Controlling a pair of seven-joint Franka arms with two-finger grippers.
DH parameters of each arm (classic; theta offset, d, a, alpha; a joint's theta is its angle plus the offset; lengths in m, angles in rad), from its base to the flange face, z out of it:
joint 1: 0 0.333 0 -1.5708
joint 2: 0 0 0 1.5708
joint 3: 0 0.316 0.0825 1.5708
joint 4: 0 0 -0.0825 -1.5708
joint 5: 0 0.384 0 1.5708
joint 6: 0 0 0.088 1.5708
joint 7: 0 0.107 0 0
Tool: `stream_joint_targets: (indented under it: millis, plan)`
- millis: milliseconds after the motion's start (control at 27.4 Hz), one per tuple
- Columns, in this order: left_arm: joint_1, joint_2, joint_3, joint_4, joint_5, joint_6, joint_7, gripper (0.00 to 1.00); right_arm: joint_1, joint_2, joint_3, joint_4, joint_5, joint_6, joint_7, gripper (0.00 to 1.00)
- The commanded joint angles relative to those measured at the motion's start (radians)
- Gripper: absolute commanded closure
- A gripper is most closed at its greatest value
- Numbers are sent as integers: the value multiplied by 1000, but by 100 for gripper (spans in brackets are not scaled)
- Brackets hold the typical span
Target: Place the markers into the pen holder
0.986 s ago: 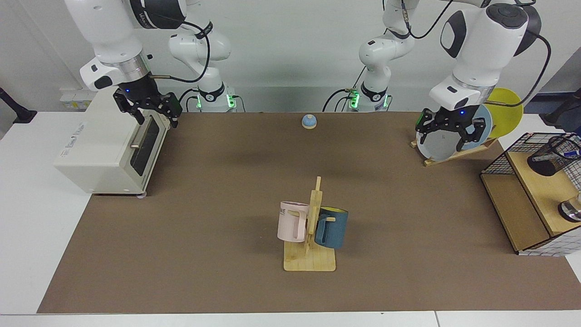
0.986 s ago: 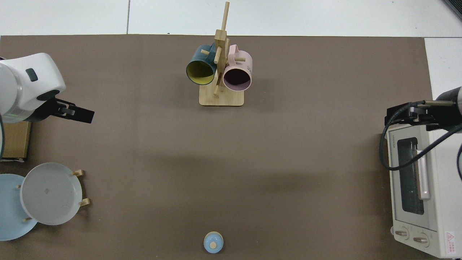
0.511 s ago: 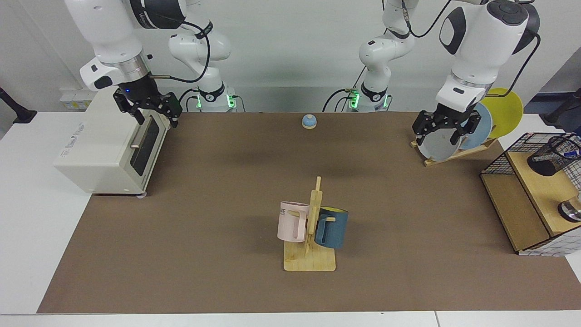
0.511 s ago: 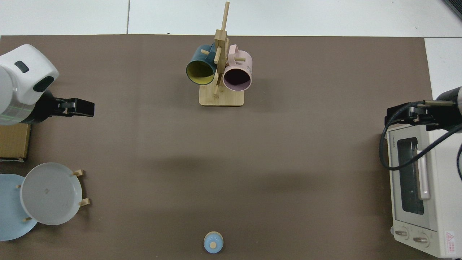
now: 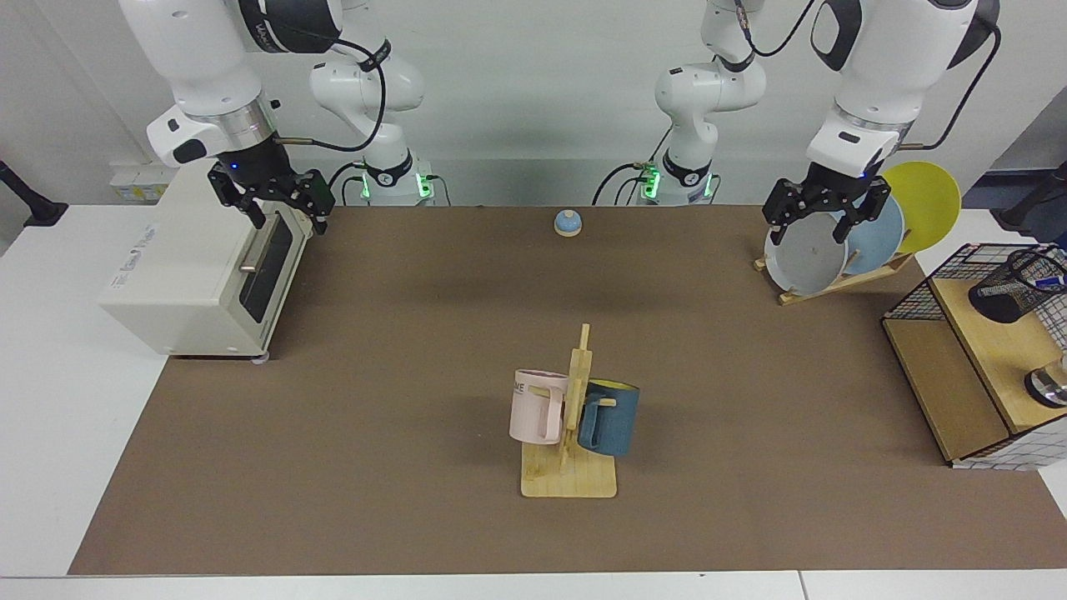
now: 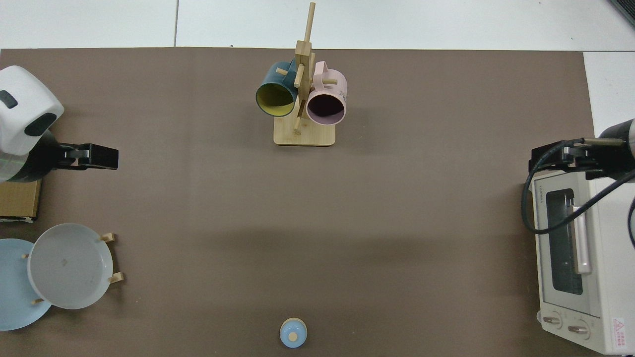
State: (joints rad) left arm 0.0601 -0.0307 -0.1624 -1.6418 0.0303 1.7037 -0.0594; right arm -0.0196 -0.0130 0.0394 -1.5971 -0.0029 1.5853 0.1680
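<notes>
Hanging above the plate rack (image 5: 821, 283) at the far side of the bench (image 5: 417, 350), the left pincer (image 5: 825, 218) has its fingers spread and holds nothing; the right pincer (image 5: 275, 200), also spread and empty, waits beside the toaster oven (image 5: 200, 267). The pen holder (image 5: 1013, 287) stands on the wooden shelf (image 5: 992, 350) inside the wire basket frame (image 5: 921, 292), well apart from the left pincer and out of sight in the top view. A marker (image 5: 1046, 282) seems to lean at the holder's rim, only its blue end showing, so whether it is fully seated is hard to tell; no other marker is visible. Such a marker should be light, stiff and smooth-barrelled, likely to roll or slip, so a hold across the middle of the barrel looks safest. The mesh cup is light too and could tip if nudged. The mug tree (image 5: 571, 433) with its pink mug (image 5: 533, 408) and blue mug (image 5: 608, 417) sits mid-bench, clear of either arm.
</notes>
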Motion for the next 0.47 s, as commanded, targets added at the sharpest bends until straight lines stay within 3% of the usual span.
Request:
stream_joint_targets:
  millis: [0,438]
  plan:
    - [-69,-15,66,0,-17,-21,6,0,-10,-8,5,-3,-6,-14,-22,0]
    - [-109,-20,101,-6,-18,-16,12,0,-10,-8,5,-3,-6,-14,-22,0]
